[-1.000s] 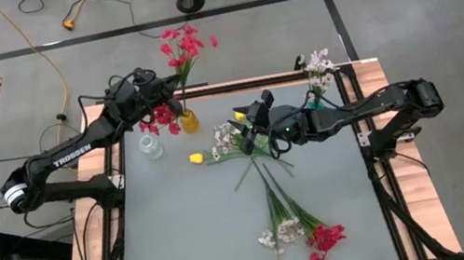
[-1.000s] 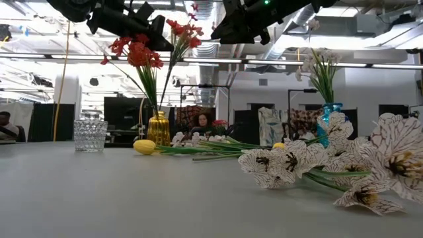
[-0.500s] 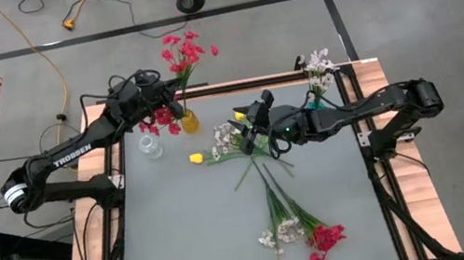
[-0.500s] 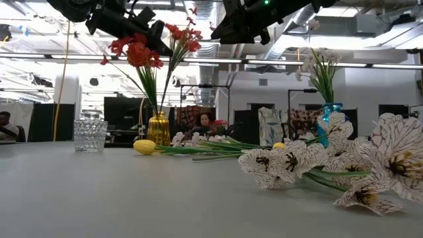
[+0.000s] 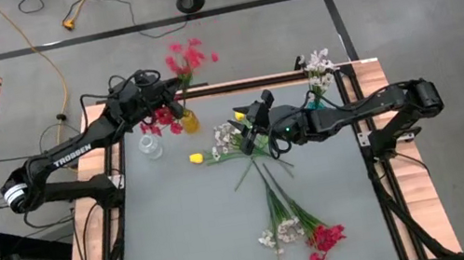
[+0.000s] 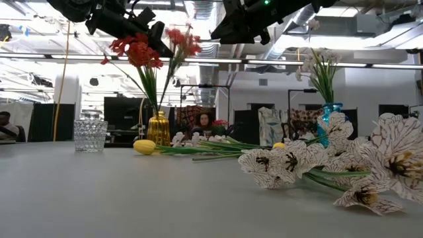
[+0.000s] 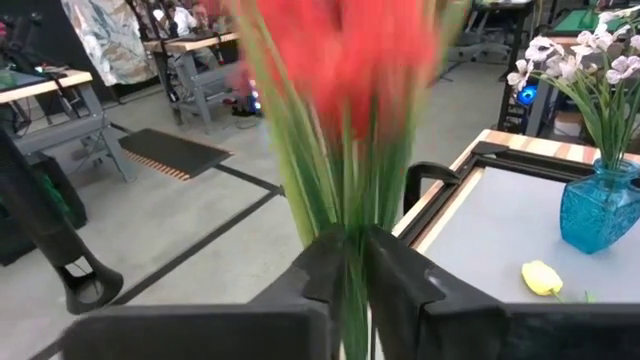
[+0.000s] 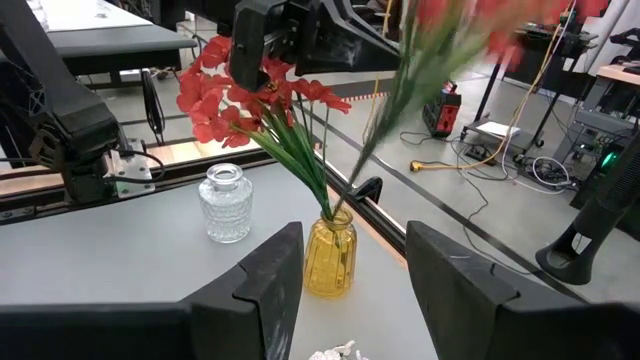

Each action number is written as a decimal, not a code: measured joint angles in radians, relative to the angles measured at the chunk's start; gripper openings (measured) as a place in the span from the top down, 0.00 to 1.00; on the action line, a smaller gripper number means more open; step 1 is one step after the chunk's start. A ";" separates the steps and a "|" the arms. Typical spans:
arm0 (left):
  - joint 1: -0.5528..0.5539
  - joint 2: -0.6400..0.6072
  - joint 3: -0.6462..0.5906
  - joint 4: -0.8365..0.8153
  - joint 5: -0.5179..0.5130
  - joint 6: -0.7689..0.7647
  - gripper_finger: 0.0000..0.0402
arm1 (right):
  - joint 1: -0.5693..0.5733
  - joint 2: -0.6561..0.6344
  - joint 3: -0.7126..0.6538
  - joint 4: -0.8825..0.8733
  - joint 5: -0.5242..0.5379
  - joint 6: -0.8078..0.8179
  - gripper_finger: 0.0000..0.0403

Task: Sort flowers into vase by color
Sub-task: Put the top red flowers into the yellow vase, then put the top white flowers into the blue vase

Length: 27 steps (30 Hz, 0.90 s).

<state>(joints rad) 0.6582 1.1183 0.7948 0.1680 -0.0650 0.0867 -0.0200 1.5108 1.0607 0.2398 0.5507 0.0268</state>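
Above yellow vase [image 5: 188,119], red spray [image 7: 345,60] between left claw [image 7: 355,262] fingers

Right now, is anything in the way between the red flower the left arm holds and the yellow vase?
Nothing visible. The left gripper pinches the red flower by its stems, and they already run down into the yellow vase, beside another red bunch standing there.

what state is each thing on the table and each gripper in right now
left gripper: fingers close around red spray stems, above yellow vase
red spray: stems in yellow vase, blurred
yellow vase: upright, holds red flowers
clear vase: upright, empty
blue vase: upright, holds white flowers
yellow bud: lying on table
right gripper: open, holding nothing
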 joint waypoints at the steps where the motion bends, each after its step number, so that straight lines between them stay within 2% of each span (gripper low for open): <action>1: 0.000 0.000 0.000 0.000 0.000 0.007 0.89 | 0.000 0.000 0.000 0.000 0.000 0.000 0.50; 6: 0.000 -0.012 0.000 0.000 -0.019 0.053 0.78 | 0.000 0.000 0.000 0.000 0.000 0.000 0.50; 11: 0.000 -0.068 0.000 0.005 -0.029 0.078 0.72 | 0.000 0.000 0.000 0.000 0.000 0.000 0.50; 20: -0.001 -0.209 0.000 0.006 -0.026 0.079 0.70 | 0.007 0.000 0.000 0.000 0.000 -0.001 0.50; 24: -0.002 -0.283 0.000 -0.027 0.025 0.078 0.70 | 0.028 0.000 0.000 0.000 0.000 -0.024 0.50; 27: -0.005 -0.345 0.000 -0.118 0.067 0.077 0.70 | 0.051 0.000 0.000 0.000 -0.001 -0.033 0.50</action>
<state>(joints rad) 0.6537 0.7730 0.7952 0.0499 0.0016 0.1632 0.0306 1.5108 1.0607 0.2394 0.5499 -0.0063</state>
